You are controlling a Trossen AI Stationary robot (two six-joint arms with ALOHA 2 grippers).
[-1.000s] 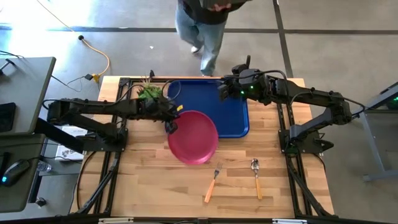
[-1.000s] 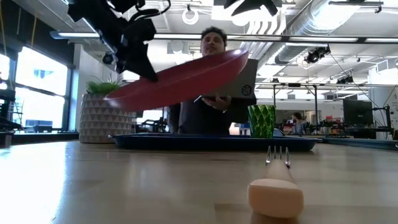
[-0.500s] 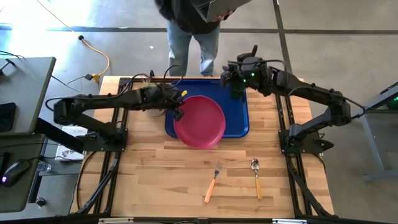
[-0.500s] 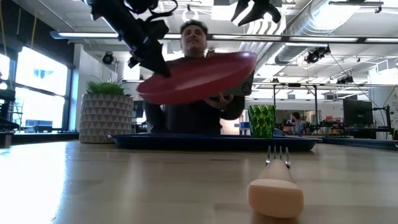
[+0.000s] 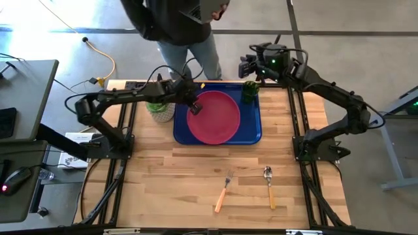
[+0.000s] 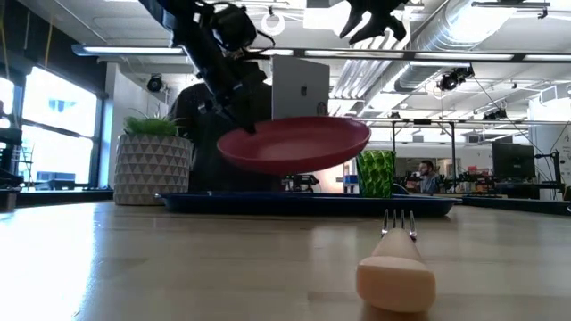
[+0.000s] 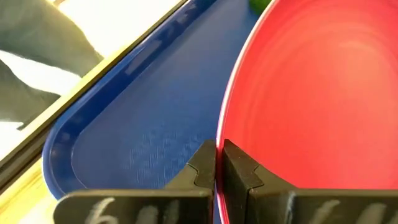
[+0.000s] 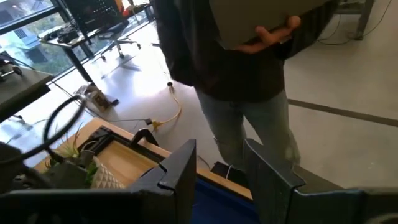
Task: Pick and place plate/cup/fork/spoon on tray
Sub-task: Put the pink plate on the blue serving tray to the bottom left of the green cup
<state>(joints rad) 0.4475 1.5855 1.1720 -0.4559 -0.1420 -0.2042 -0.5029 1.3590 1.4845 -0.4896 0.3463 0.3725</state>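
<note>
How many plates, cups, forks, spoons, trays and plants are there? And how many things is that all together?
Plates: 1, the plate, held by the left gripper above the tray
Cups: 1, the cup on the tray
Forks: 1, the fork on the table
Spoons: 1, the spoon on the table
Trays: 1, the tray
Plants: 1, the potted plant
Total: 6

left gripper (image 5: pixel 193 108) clamped tight mid-air; right gripper (image 5: pixel 247 66) raised, fingers parted.
</note>
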